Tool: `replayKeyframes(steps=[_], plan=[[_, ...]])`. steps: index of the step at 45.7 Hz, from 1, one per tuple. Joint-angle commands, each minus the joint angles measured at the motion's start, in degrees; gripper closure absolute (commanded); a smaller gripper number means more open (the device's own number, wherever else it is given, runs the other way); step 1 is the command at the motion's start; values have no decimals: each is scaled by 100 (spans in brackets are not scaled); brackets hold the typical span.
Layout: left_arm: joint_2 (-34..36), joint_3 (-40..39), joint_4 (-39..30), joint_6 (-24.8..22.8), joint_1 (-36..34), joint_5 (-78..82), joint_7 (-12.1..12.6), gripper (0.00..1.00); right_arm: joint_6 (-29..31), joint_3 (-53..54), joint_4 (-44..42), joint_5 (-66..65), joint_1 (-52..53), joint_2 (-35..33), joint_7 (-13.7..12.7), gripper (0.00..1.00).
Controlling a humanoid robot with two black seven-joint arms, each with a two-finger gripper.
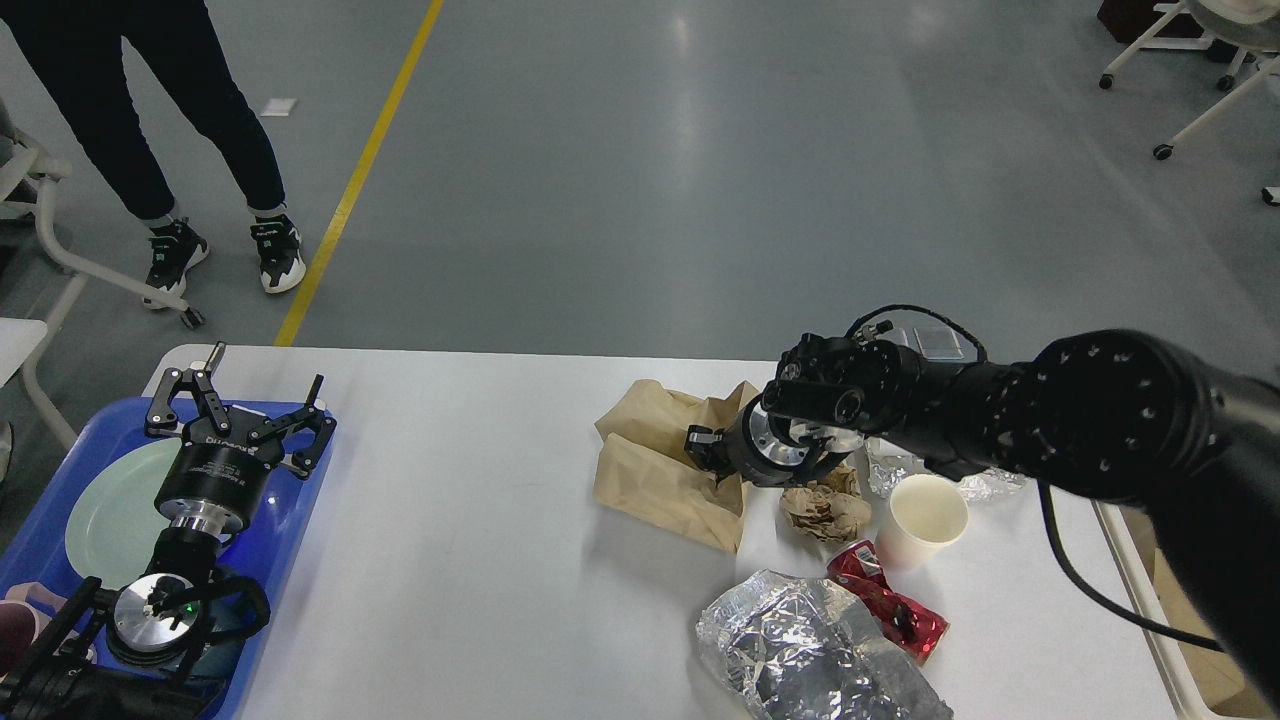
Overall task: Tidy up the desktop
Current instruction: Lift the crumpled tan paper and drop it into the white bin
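Table (pixel 480 560): white, rounded corners, fills the lower view. Near edge: foil bag (pixel 815 655), crumpled; red wrapper (pixel 895 605) touching its right side. Left: blue tray (pixel 290 520) holding pale green plate (pixel 110 515); left gripper (pixel 240 395) above it, jaws spread wide, nothing held. Middle: paper cup (pixel 925 520), upright; brown paper wad (pixel 825 505) beside it. Right gripper (pixel 705 450) at brown paper bag (pixel 660 465), seen end-on; jaws closed on its edge. Far: grey floor, yellow line (pixel 355 175), person's legs (pixel 200 130)
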Motion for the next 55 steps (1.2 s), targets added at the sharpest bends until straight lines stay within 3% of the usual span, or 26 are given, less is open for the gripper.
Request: replayKeyframes(steps=[1, 17, 26, 28, 34, 38, 43, 50, 55], plan=[[-1, 0, 0, 0, -5, 1, -1, 3, 265, -145, 785, 242, 874, -359, -18, 100], [-1, 0, 0, 0, 4, -8, -1, 3, 2242, -1726, 2130, 295, 3415, -1564, 34, 100], [-1, 0, 0, 0, 4, 1, -9, 3, 2761, -3237, 2517, 295, 4259, -1714, 122, 100], [-1, 0, 0, 9, -5, 1, -9, 3, 2867, -3510, 2587, 295, 4312, -1766, 262, 100], [8, 0, 0, 0, -5, 1, -1, 3, 2858, -4275, 3079, 260, 4619, -1784, 1290, 100], [8, 0, 0, 0, 4, 0, -9, 3, 2867, -4583, 3378, 251, 4901, -1784, 1739, 100], [-1, 0, 0, 0, 4, 1, -9, 3, 2902, -4891, 3747, 242, 5305, -1810, 1985, 100], [-1, 0, 0, 0, 4, 0, -9, 3, 2780, -5102, 3739, 198, 5350, -2064, 1950, 100], [-1, 0, 0, 0, 4, 1, -1, 3, 2367, -5243, 3704, 67, 5157, -2504, 1942, 100]])
